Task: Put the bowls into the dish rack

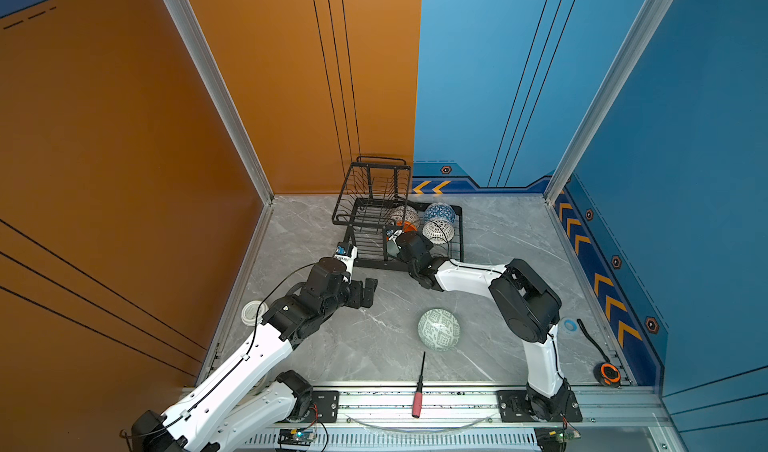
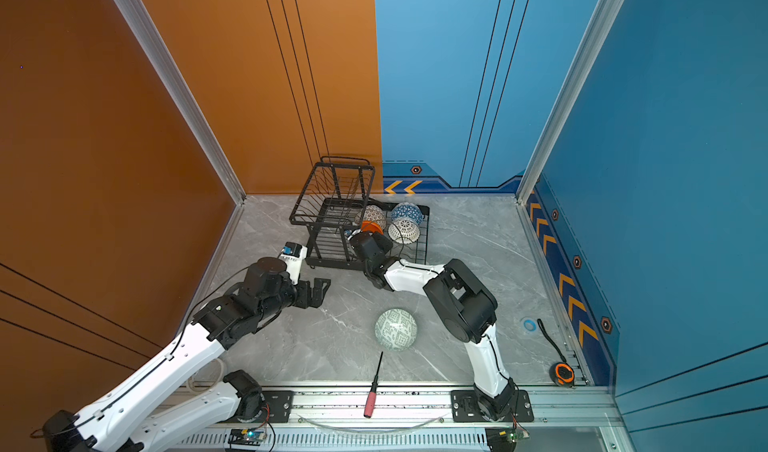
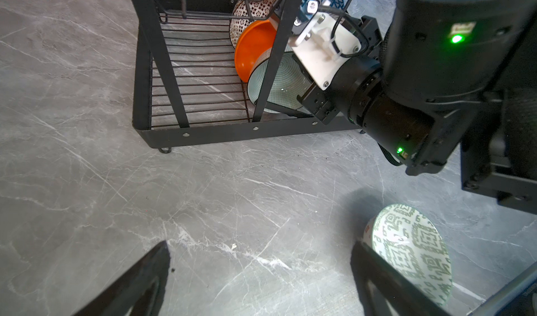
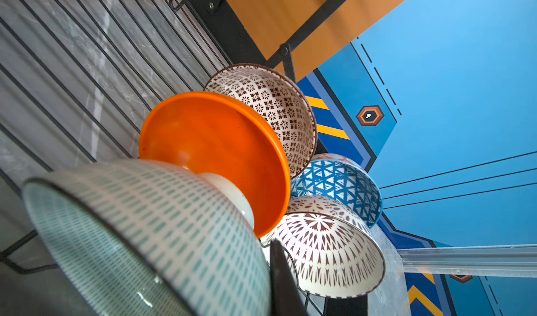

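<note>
I see a black wire dish rack (image 3: 232, 133). Bowl finishes I read: orange bowl (image 4: 215, 154), plain; mint bowl (image 4: 145, 227), teal dashes; cream bowl (image 4: 270, 105), brown florets; blue bowl (image 4: 340, 183), white triangles; white bowl (image 4: 328, 247), brown lattice; grey-green bowl (image 1: 439, 329), geometric print. The table (image 1: 332, 346) is grey with white veins.

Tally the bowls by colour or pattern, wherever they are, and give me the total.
Plain orange bowl: 1
Cream bowl with brown floral dots: 1
Blue-and-white triangle bowl: 1
White bowl with brown lattice: 1
Mint green dashed bowl: 1
Grey-green geometric bowl: 1
Total: 6
</note>
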{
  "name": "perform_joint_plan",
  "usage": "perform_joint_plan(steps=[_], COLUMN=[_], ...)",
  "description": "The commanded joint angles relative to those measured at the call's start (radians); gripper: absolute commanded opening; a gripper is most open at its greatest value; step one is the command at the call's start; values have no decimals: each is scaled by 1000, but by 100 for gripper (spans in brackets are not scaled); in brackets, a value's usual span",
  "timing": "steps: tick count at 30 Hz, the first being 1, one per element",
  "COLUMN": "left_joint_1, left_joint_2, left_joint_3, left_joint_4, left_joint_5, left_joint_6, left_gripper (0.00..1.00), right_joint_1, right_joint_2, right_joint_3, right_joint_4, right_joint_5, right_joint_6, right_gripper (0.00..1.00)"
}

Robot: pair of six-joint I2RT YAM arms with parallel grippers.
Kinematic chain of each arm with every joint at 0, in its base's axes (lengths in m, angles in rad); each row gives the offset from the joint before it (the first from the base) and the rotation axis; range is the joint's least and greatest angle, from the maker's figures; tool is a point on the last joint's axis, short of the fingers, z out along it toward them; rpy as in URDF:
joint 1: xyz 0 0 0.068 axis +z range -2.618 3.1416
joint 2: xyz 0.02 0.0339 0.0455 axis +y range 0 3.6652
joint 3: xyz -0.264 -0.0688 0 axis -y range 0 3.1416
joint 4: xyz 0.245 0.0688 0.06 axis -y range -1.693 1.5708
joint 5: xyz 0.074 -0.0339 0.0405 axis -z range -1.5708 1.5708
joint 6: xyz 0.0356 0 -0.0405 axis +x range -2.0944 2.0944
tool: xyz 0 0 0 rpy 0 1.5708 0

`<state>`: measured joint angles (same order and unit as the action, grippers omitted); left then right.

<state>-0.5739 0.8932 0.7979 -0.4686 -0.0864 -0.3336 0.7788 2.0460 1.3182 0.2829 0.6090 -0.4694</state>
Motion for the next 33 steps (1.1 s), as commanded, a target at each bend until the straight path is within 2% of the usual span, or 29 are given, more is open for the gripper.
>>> perform_joint_plan(steps=[1,29,33], left_joint_1=[12,13,12], left_joint_2=[-10,-23,-22], left_joint_3=[-17,-26,-26], left_joint_4=[-14,-11,-11], left_joint_5=[19,19,20], left_joint_6=[-6,-13,-14], left_gripper=[98,98,98], right_joint_1=[12,-36,-40], right_joint_2=[-3,-94,-106], right_joint_3=[-10,-69,-80], right_joint_4=[36,-272,-266], right_joint_5=[-65,-360,-357], right_joint_6=[20,133,140], right_gripper=[0,0,0])
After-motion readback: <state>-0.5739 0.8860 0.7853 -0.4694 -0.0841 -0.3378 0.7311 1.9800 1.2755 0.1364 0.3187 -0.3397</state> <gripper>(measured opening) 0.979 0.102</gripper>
